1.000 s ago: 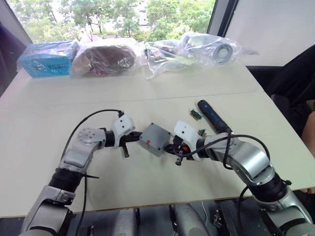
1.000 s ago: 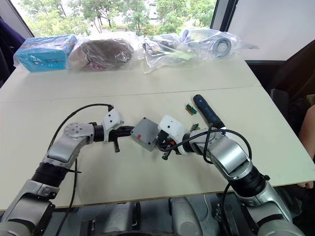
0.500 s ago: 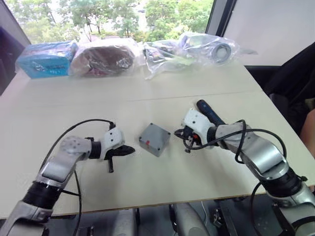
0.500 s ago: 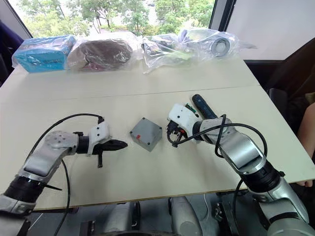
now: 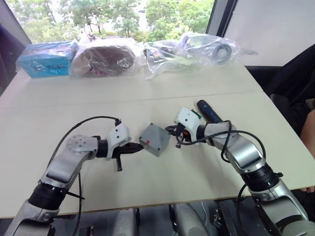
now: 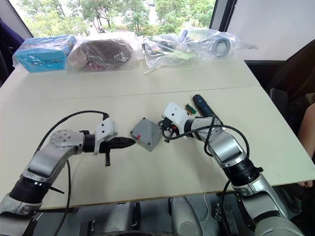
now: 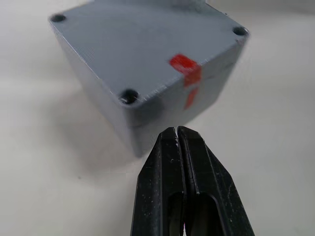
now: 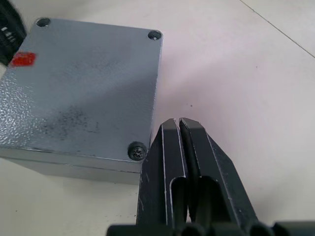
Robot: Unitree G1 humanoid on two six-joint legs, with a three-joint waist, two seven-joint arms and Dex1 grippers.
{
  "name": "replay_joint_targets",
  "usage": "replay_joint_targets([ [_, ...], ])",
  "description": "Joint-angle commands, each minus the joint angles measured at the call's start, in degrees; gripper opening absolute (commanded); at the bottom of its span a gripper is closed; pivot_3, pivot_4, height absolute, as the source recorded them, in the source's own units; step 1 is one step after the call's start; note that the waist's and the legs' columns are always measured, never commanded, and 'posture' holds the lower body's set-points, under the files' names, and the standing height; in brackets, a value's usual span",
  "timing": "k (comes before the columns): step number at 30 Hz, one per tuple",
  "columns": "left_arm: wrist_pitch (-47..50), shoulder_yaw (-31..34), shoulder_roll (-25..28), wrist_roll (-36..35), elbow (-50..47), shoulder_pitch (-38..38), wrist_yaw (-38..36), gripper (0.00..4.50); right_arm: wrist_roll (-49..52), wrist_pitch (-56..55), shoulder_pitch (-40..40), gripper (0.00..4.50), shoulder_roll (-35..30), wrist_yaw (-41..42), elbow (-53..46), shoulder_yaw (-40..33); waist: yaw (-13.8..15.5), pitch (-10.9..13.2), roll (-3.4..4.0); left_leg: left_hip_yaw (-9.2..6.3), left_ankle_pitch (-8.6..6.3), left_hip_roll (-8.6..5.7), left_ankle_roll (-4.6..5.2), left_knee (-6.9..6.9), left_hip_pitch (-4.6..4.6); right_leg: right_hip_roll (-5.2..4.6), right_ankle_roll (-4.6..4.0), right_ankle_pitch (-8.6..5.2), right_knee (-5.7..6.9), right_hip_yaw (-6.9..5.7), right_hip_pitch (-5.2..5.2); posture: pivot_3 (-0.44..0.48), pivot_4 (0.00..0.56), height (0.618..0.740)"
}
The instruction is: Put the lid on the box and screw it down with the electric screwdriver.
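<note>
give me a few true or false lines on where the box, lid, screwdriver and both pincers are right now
1. The lid sits on the box. True.
2. The right pincer grips the electric screwdriver. False: the screwdriver lies on the table behind the right arm, and the pincer is shut on nothing.
3. The left pincer is shut, pointing at a corner of the box. True.
4. A red mark shows on the lid's edge and runs down the box's side. True.
5. The box lies on its side with the opening facing the camera. False: it rests flat on the table, lid up.
6. The two pincers are both on the same side of the box. False: they flank it, one on each side.
</note>
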Motion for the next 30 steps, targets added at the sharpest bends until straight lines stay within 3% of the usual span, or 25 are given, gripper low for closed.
replay_joint_targets([
  [1,-1.7,0.0,-0.7,0.9,1.4,-2.6,0.3,0.0,0.7,1.1,0.3,0.07,-0.2,2.2,-3.0,0.3,0.0,0.0,0.0,0.0,0.0,0.0,0.0,0.0,0.0,0.0,0.0,0.0,0.0,0.0,0.0,0.0,0.15,0.74],
  [16,-3.9,-0.2,-2.7,2.3,6.0,-7.3,-0.3,0.0,0.9,7.2,2.6,0.07,-0.8,0.9,-9.4,-2.1,0.0,0.0,0.0,-0.02,0.0,-0.01,0.0,0.0,0.0,0.0,0.0,0.0,0.02,-0.01,0.0,0.0,0.15,0.74],
  [22,-2.1,2.8,1.1,0.3,0.3,-3.8,-1.5,0.0,2.2,8.7,4.0,0.07,-1.7,-1.9,-12.8,-9.4,0.1,0.0,0.0,-0.02,0.0,-0.01,0.0,0.0,-0.02,0.0,0.01,0.0,0.02,0.0,-0.01,0.0,0.15,0.74],
  [25,0.1,6.2,3.5,-2.7,-4.1,-3.3,-2.0,0.0,3.6,10.0,4.5,0.73,-2.4,-3.3,-14.2,-14.7,0.0,0.0,-0.03,-0.03,0.0,0.01,0.0,0.0,-0.03,0.01,0.0,0.0,0.03,0.0,-0.03,0.0,0.15,0.74],
  [30,6.2,9.9,3.6,-8.9,-10.5,-6.3,-0.1,0.0,2.9,14.6,5.9,2.69,-3.5,-8.0,-12.1,-21.1,0.4,0.0,-0.04,-0.03,0.0,-0.02,0.0,0.01,-0.01,-0.02,0.0,0.0,0.01,-0.01,0.04,0.0,0.15,0.74],
])
